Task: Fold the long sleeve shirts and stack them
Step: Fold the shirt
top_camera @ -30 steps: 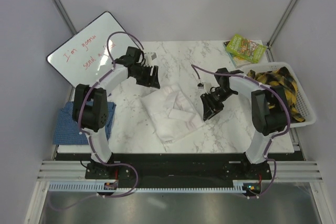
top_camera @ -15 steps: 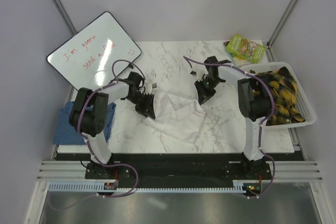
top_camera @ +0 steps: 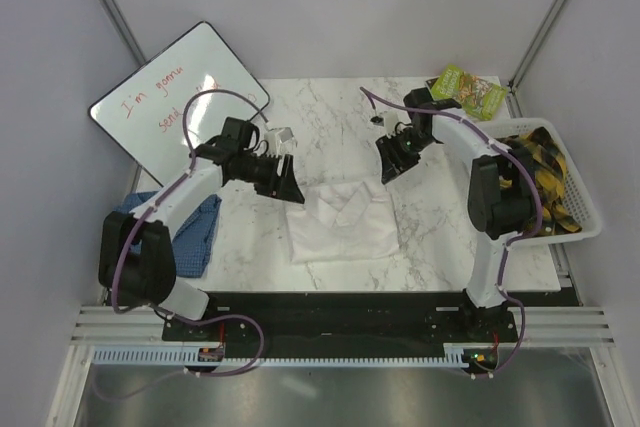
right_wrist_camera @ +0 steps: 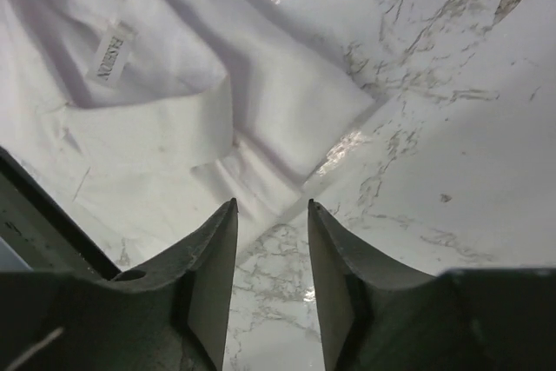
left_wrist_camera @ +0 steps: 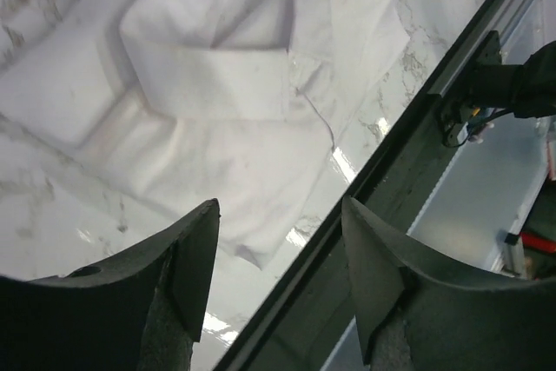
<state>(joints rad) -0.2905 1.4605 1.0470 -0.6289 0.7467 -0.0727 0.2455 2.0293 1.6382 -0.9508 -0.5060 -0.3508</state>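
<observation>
1. White shirt is lying folded into a rough rectangle at mid-table. Its near edge is running close to the table front edge, and the collar is facing up at the far side.
2. Blue check shirt is lying folded flat at the table's L edge, partly under the L arm and well apart from the white one.
3. L gripper is hovering just off the white shirt's far-L corner. Jaws are standing wide apart w/ nothing between them.
4. R gripper is hovering just beyond the far-R corner. Jaws are apart w/ a narrower gap, also gripping nothing.
5. Room: bare marble is showing behind the shirt and to its R, up to the basket. The L wrist cam is showing a shirt corner ending near the front edge, w/ a black rail right below.
6. Far side: a whiteboard is leaning at the far-L corner and a green packet is lying at the far-R corner.
7. Materials: the shirt is smooth white woven cloth w/ soft creases, a stitched collar and a neck label. The tabletop is glossy and grey-veined. The basket is white slotted plastic holding yellow/black plaid cloth.
</observation>
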